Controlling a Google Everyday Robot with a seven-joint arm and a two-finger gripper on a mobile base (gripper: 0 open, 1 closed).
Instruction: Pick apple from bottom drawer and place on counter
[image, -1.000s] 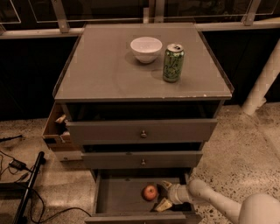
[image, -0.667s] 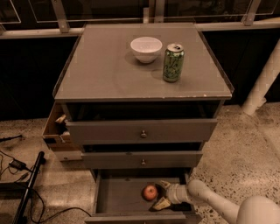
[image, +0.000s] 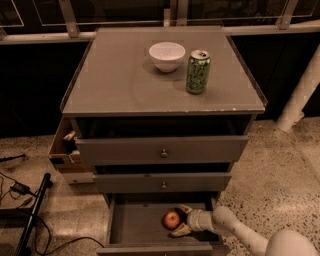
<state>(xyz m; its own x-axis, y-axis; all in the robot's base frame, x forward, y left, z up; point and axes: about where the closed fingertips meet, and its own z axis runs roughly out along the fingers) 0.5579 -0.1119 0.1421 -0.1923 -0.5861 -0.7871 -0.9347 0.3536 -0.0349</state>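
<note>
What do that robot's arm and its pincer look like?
The arm is a smooth, off-white tube with a bulbous rounded joint; no cables or markings show. It narrows to a pale cylindrical wrist carrying the pincer, down in the bottom drawer beside the apple: two short fingers, dark with yellowish patches.

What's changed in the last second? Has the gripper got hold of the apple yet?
Very little. The gripper has edged slightly left toward the apple in the bottom drawer, its fingers open on the fruit's right side; nothing is gripped yet. The apple has not moved. The bowl and green can on the counter are as before.
</note>
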